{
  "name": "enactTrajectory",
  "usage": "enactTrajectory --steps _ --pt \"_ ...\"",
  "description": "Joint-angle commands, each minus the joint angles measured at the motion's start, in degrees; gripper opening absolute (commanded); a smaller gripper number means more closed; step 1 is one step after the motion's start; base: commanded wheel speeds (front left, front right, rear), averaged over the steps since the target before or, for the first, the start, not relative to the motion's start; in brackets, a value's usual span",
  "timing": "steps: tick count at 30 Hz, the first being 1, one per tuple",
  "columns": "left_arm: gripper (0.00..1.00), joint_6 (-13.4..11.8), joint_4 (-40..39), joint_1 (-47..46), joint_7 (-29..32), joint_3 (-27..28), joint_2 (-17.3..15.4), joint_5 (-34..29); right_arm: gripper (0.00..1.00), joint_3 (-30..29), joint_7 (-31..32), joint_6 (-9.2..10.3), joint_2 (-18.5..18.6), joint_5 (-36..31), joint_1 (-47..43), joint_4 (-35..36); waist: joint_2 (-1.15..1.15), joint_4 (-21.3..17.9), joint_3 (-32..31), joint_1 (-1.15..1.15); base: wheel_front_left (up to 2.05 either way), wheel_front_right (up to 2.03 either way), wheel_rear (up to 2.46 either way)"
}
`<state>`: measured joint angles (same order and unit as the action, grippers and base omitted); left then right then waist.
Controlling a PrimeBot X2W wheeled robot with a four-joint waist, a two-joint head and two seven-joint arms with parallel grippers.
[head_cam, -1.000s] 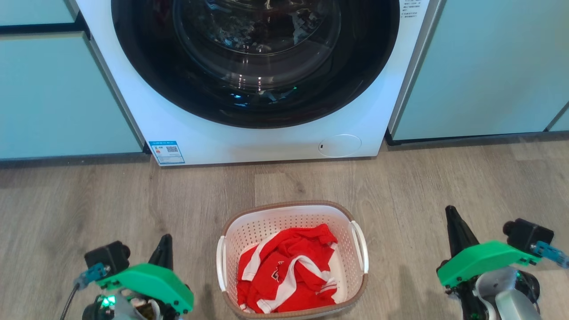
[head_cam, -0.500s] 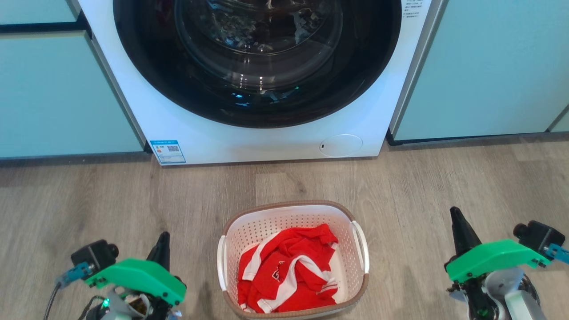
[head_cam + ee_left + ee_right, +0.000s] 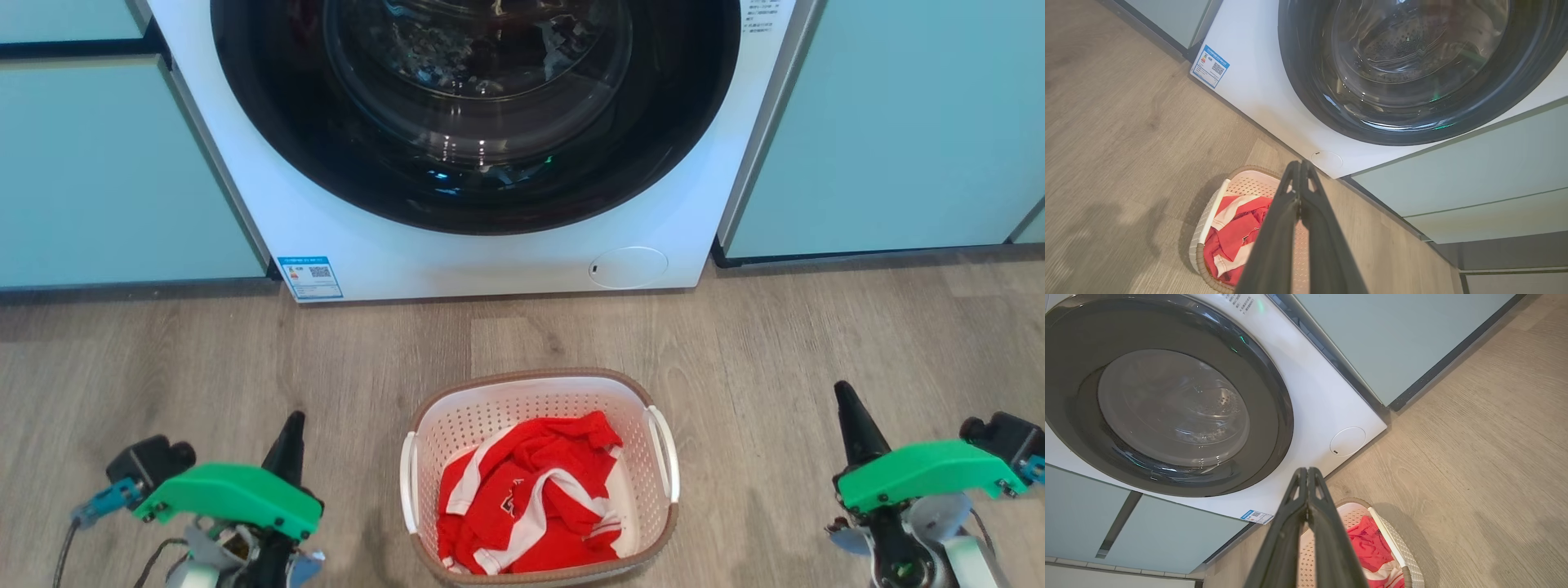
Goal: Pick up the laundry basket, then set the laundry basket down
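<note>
L gripper [image 3: 291, 425]: lower left of head view, well apart from the basket. Fingers pressed together in L wrist view [image 3: 1300, 165], nothing between them.
Floor [image 3: 163, 359]: wood-look planks, basket sits flat on it.
Laundry basket [image 3: 490, 416]: bottom centre of head view, in front of the washer [image 3: 490, 269], upright, near rim just above the frame's lower edge.
Contents: red and white garment [image 3: 531, 498], crumpled, low inside. Poss. more under it, can't tell.
R gripper [image 3: 845, 400]: lower right, well apart from the basket. Fingers shut tip to tip in R wrist view [image 3: 1307, 471], holding nothing.
Handling (est.): light. Thin perforated plastic, so walls prob. flex if squeezed. Smooth, a bit slippery for narrow fingers. Soft load, won't roll.
Grip pts (est.): L loop handle [image 3: 406, 482] and R loop handle [image 3: 663, 453], one per side, keeps it level. Brown rim is stiffer than the wall as a fallback.
Stage: basket on floor with both arms clear fits either pre-lift or already set down.
Vs 1 s ago: L gripper further left in frame, R gripper further right, both wider of the basket. Basket and garment same. Frame shifted only a hair.
</note>
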<state>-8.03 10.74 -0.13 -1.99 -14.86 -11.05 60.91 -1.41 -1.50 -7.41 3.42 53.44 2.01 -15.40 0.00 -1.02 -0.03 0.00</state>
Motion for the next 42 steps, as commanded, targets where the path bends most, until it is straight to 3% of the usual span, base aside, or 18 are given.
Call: enactTrajectory --steps 1,42 --pt "0.00 0.8 -1.3 -3.3 0.3 2.5 -0.1 1.2 0.00 0.2 0.3 -0.04 0.2 1.6 3.0 1.8 0.00 0.0 0.0 0.00 0.00 0.00 0.00" --pt "0.00 10.7 1.8 -5.1 5.3 14.6 5.0 22.1 0.00 -3.0 5.2 -0.07 0.0 27.0 3.7 1.5 0.00 0.7 0.1 0.00 0.00 0.00 0.00"
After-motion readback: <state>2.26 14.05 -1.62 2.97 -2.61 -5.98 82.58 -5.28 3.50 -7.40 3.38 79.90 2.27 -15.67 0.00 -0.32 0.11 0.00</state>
